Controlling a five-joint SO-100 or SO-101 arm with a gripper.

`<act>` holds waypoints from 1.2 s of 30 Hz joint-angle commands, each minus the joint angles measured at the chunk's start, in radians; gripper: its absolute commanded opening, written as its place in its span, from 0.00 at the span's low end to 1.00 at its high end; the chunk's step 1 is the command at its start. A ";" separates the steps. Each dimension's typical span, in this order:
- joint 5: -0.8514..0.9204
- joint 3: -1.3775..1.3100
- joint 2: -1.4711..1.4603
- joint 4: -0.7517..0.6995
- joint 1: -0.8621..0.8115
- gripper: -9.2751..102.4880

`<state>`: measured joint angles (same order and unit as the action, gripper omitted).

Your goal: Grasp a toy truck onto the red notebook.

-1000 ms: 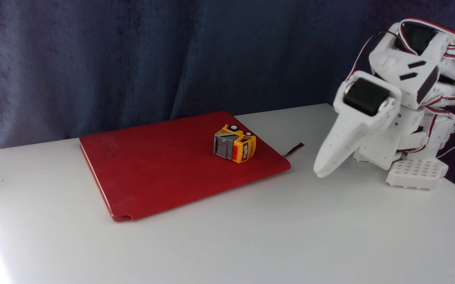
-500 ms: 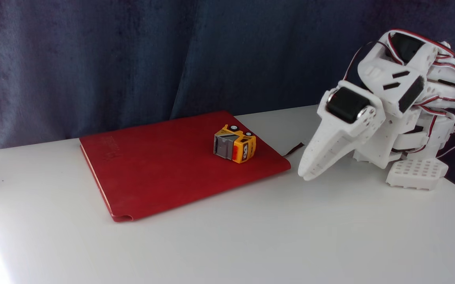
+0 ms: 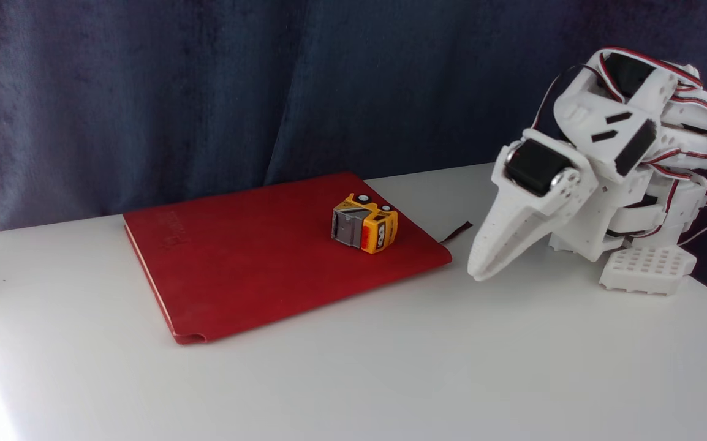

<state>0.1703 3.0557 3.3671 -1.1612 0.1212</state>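
Truck: the small boxy orange-yellow plastic toy truck (image 3: 364, 229) with a grey back section lies tipped over on the dark red leather-like notebook (image 3: 255, 254), its little black-and-white wheels pointing up and away toward the curtain.
Place on the cover: near the notebook's right-hand end in the fixed view, closer to the near long edge than to the far one, and well inside the border.
Notebook: flat on the white table (image 3: 390, 367), set at a slant, its thin dark ribbon bookmark (image 3: 456, 232) poking out at the right end.
Pincer: the white two-finger gripper (image 3: 479, 275) points down and to the left, its tip low over the bare table just beyond the notebook's right corner; the two fingers look pressed together with nothing between them.
Bearing: the truck lies to the left of the tip and a little farther back, with the notebook's corner and the ribbon between them.
Long axis: the truck's length runs roughly left to right and slightly toward the camera, grey end left, orange cab right, so the cab end faces the pincer.
Judgement: the truck already rests on the notebook, so the placing looks done; a re-grasp would need the fingers spread across the short sides.
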 commanded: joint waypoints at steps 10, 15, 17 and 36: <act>0.011 -0.011 0.020 0.005 0.021 0.08; 0.011 -0.011 0.020 0.005 0.021 0.08; 0.011 -0.011 0.020 0.005 0.021 0.08; 0.011 -0.011 0.020 0.005 0.021 0.08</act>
<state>0.1764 3.0557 3.3671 -1.1612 0.1457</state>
